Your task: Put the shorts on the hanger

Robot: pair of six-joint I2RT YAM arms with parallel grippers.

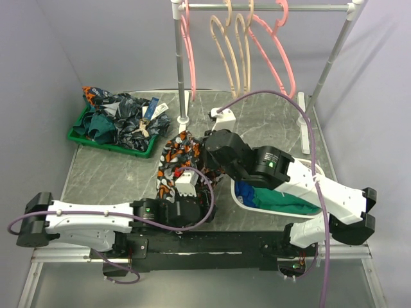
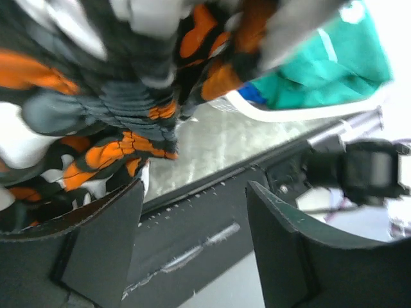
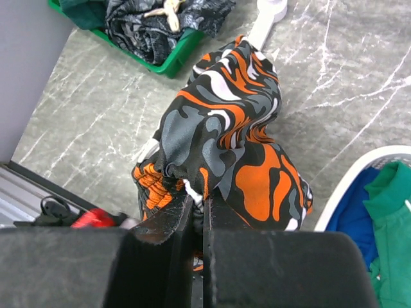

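The shorts (image 3: 225,147), soft orange-black-grey-white camouflage fabric, hang limp and light. The right hand (image 3: 199,224) pinches a bunched fold. The left hand (image 2: 192,192) gapes beside the gathered waistband (image 2: 148,122), likely the firmest hold.

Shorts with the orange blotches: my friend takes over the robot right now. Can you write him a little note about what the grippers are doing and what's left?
Right gripper: shut on the shorts, pinching a bunched fold above the table.
Left gripper: open, fingers right beside the fabric, not clamping it.
Pink hanger: on the rail at the back, far from both grippers.
Done: shorts are gripped.
Left: bring the shorts and hanger together, then put the shorts on it.
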